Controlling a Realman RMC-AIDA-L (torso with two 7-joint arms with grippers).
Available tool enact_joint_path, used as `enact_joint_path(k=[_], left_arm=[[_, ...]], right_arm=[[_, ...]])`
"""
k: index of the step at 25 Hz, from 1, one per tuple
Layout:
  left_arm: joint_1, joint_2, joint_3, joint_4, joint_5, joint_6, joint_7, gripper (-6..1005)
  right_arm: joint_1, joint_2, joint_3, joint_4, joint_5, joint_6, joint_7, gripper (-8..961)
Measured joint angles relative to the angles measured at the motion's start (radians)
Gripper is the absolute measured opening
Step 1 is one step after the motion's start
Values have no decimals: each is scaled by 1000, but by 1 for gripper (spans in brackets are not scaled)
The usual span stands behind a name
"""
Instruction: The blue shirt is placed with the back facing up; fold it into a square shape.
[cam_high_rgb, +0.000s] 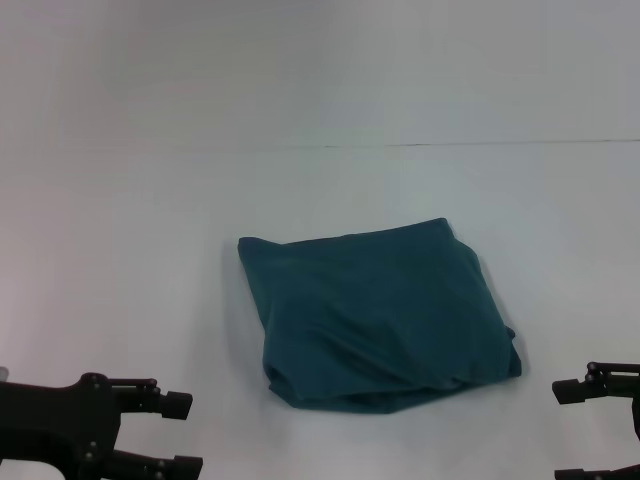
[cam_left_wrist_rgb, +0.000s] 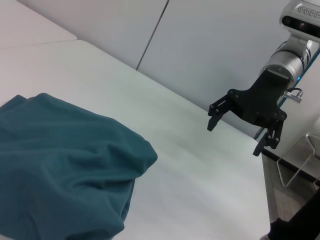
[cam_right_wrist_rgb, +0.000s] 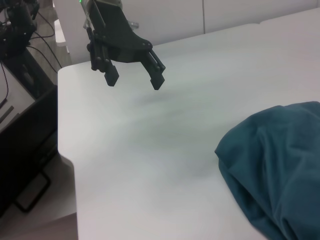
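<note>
Well, the blue shirt (cam_high_rgb: 380, 315) lies folded roughly square (plain side up); left gripper (cam_high_rgb: 182, 435) and right gripper (cam_high_rgb: 568, 432) hover apart from it, fingers spread.

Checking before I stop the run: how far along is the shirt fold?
Looks done. The blue shirt lies on the table as a compact, roughly square bundle, plain side up. Nothing is in hand: left hand and right hand are open, clear of it. At most, the rumpled near edge needs tidying.
</note>
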Motion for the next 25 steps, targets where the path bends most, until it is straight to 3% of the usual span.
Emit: enact_joint_path(k=[25], left_arm=[[-1,0,9,0,1,-3,4,863]], right_arm=[[8,2,2,2,6,4,0,932]])
